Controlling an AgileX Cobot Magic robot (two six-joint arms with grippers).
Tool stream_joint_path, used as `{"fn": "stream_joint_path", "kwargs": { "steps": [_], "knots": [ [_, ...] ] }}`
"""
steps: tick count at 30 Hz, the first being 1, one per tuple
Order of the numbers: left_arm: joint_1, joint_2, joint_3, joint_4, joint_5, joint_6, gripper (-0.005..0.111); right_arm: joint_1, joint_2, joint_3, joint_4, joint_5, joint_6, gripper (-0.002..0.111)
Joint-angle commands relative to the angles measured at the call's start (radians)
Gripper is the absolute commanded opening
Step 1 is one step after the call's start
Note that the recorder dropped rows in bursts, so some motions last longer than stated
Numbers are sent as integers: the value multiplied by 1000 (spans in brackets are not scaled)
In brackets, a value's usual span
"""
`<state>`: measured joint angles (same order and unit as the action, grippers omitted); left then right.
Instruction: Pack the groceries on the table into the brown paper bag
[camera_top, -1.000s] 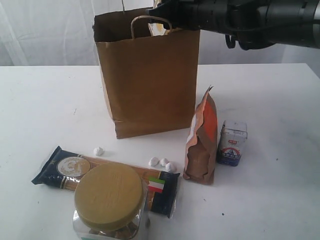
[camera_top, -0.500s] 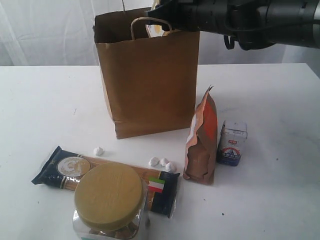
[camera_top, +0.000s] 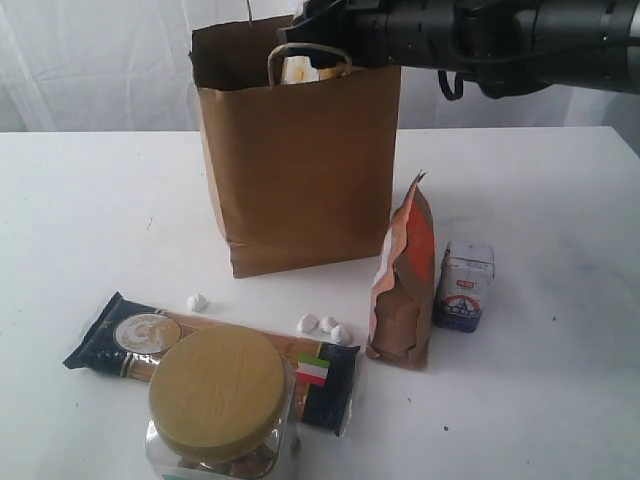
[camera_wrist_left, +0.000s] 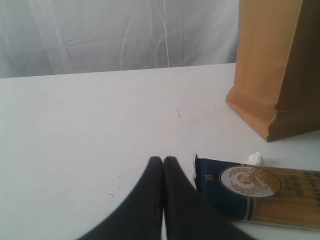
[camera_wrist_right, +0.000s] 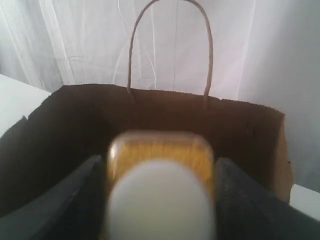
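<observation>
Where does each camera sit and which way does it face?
Exterior: before the white tabletop, facing tall brown paper bag; right pincer above it.
Left wrist: well above tabletop, facing bag's base; shut left pincer shows.
Right wrist: above bag's mouth, looking in; pincer grips yellow-grain bottle with white cap.
All share the bag.

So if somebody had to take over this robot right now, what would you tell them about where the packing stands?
Right gripper: holds the yellow-grain bottle at the mouth of the brown paper bag, not yet let go.
Left gripper: shut, empty, well above the table, short of the navy spaghetti packet.
On the table in front of the bag: the spaghetti packet, the tan-lidded jar, the orange-brown pouch and the small white-blue carton.
Done: nothing surely packed; the bag's inside is too dark to see.
Left: lower the bottle in, then pack those four.
</observation>
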<state>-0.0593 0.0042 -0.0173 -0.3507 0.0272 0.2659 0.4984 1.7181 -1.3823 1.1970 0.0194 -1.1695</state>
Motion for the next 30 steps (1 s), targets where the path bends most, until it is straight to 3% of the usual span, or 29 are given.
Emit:
{"fn": "stream_joint_path", "kwargs": {
  "steps": [1, 30],
  "knots": [
    [-5, -4, 7, -14, -4, 0, 0, 0, -20, -5, 0, -19, -3, 66],
    [-5, -4, 7, -14, -4, 0, 0, 0, -45, 12, 3, 70, 16, 68]
  ]
}}
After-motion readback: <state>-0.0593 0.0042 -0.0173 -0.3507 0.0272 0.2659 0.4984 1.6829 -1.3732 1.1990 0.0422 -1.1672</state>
